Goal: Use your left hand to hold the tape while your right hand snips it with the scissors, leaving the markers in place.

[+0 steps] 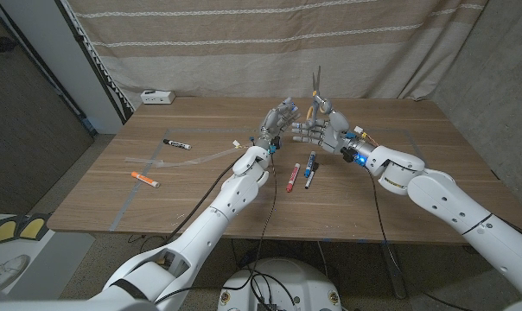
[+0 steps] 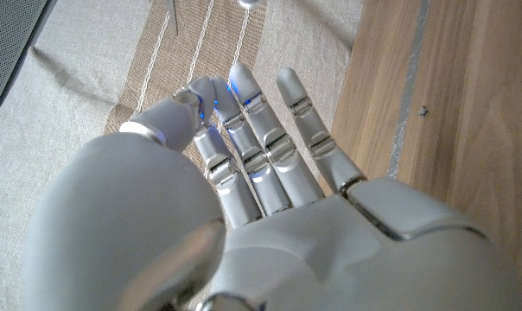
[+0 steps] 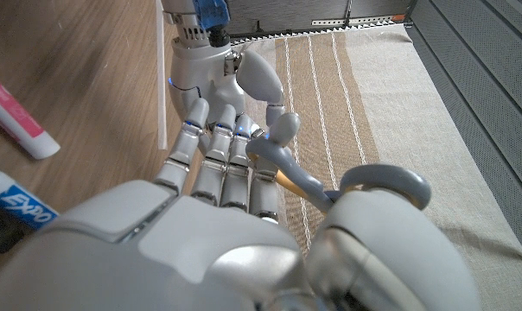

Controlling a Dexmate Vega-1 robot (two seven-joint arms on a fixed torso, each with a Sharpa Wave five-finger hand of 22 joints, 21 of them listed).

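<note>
While both hands meet over the table [image 1: 416, 164], scissors [image 1: 318, 89] point upward.
Right hand [image 1: 317, 131] grips their handles; left hand [image 1: 278, 121] fingers nearly straight, tape hold unclear.

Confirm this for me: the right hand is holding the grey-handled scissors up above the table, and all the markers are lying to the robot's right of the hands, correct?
Not quite. The right hand does hold the grey-handled scissors raised, but the markers are not all to its right: the head view shows a black marker and an orange marker on the robot's left, and three more lying on the wooden table near the hands.
</note>
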